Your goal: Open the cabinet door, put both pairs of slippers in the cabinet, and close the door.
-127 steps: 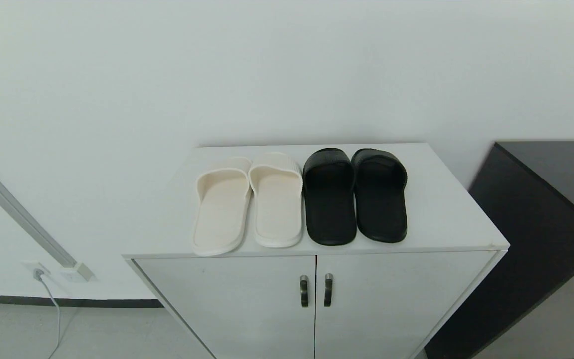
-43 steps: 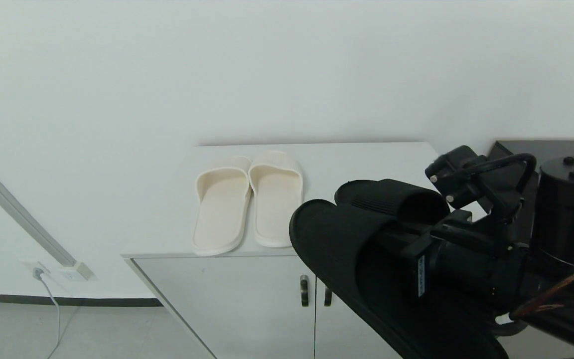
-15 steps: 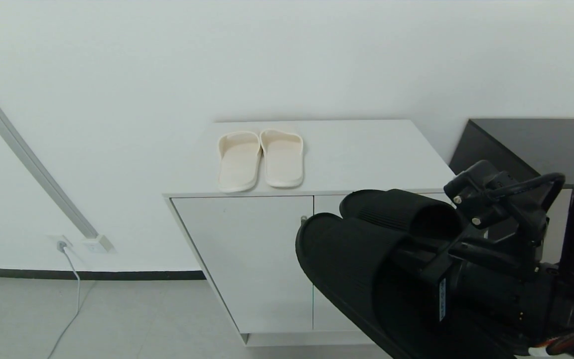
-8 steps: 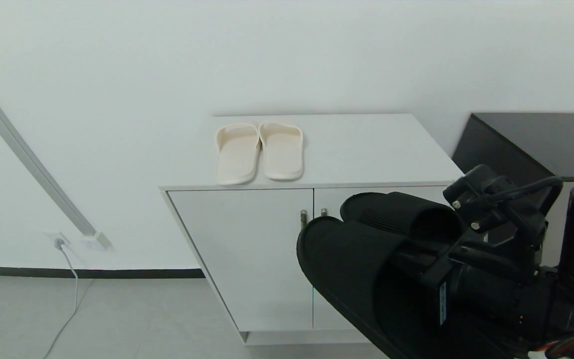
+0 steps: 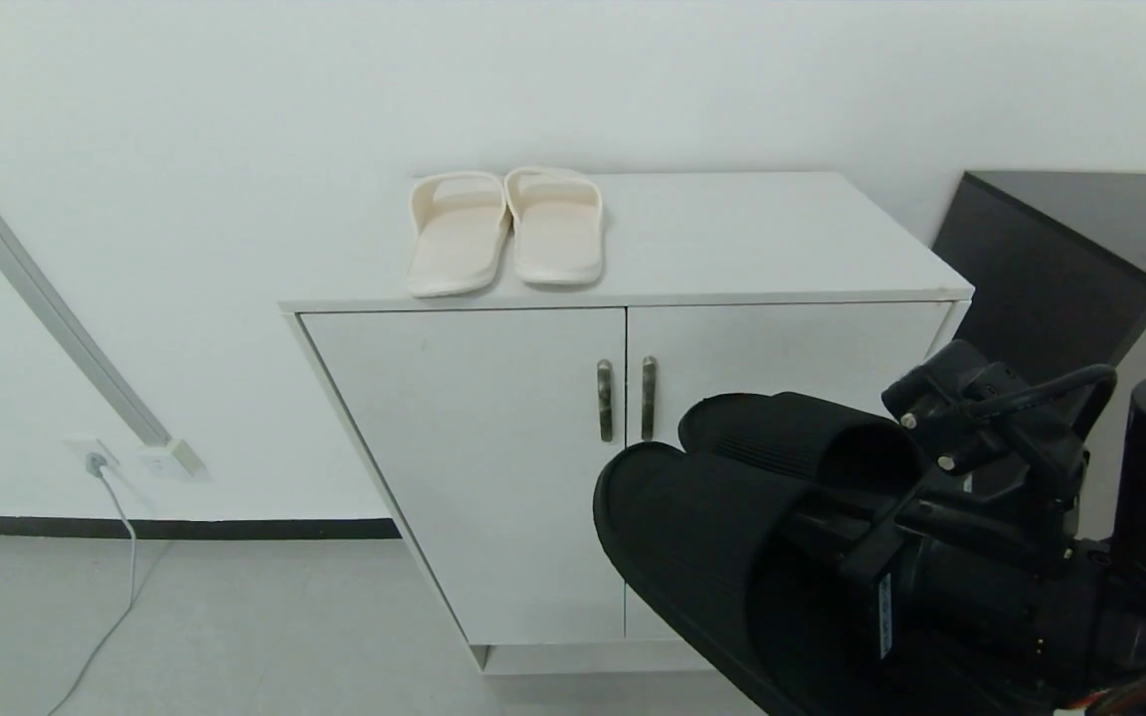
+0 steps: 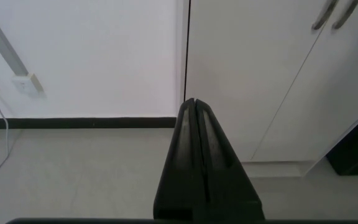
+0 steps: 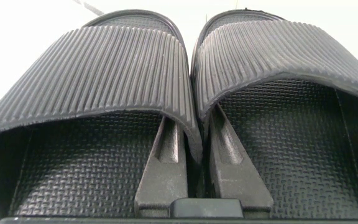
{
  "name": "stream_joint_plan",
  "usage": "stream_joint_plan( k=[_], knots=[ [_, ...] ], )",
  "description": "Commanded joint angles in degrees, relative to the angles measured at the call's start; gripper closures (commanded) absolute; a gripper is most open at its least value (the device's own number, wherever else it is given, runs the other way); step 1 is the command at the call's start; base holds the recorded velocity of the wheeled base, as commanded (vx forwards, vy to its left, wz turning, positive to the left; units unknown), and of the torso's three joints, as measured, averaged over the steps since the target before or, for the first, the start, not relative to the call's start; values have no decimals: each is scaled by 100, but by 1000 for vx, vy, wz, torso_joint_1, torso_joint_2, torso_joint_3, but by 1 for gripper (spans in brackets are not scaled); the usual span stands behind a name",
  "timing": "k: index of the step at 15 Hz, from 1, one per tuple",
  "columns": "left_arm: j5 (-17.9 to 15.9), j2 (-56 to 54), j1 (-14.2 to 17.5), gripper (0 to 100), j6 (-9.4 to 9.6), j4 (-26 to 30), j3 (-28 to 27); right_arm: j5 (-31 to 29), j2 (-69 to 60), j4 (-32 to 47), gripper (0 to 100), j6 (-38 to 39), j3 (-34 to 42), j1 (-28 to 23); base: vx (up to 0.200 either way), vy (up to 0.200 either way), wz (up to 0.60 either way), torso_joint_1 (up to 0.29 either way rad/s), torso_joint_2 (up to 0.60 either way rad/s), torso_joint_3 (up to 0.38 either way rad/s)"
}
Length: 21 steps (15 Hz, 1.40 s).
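Black ribbed rubber slippers [image 5: 732,517] hang side by side in the right pincer [image 7: 194,134], out in front of the right door of the white two-door cabinet [image 5: 752,234] and below its top. One finger [image 7: 166,155] sits inside each slipper, and the pincer is closed down on the two inner walls, pressed together under the straps. The pair looks light and bendy, so this pinch should carry both. The soft walls could fold or slip if swung, though the ribbing and studded footbeds ought to help the hold.

Cream foam slippers [image 5: 503,229] lie on the cabinet top towards its left side, heels at the front edge. I would take them the same way, by the touching inner walls.

Both doors are shut, their metal bar handles [image 5: 605,400] just beside each other at the middle seam. The left pincer [image 6: 194,109] is fully closed and empty, pointing at the cabinet's left front edge.
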Motion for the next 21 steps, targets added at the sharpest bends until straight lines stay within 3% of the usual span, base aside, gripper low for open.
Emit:
stream_joint_plan(
  k=[1, 3, 4, 16, 21],
  knots=[
    [4, -1, 1, 100, 7, 0, 1, 3, 29, -1, 100, -1, 17, -5, 0, 0, 0, -173, 500, 320],
    [-5, -1, 1, 100, -37, 8, -8, 3, 46, -1, 100, -10, 8, -5, 0, 0, 0, -166, 491, 315],
    [-5, -1, 1, 0, -46, 8, -8, -6, 46, -1, 100, -10, 17, -5, 0, 0, 0, -159, 481, 325],
    [-5, -1, 1, 0, -2, 8, -8, 12, 55, -1, 100, -10, 87, 4, 0, 0, 0, -92, 459, 360],
    [-5, -1, 1, 0, -2, 8, 1, 21, 38, -1, 100, -10, 122, 4, 0, 0, 0, -1, 114, 105]
  ],
)
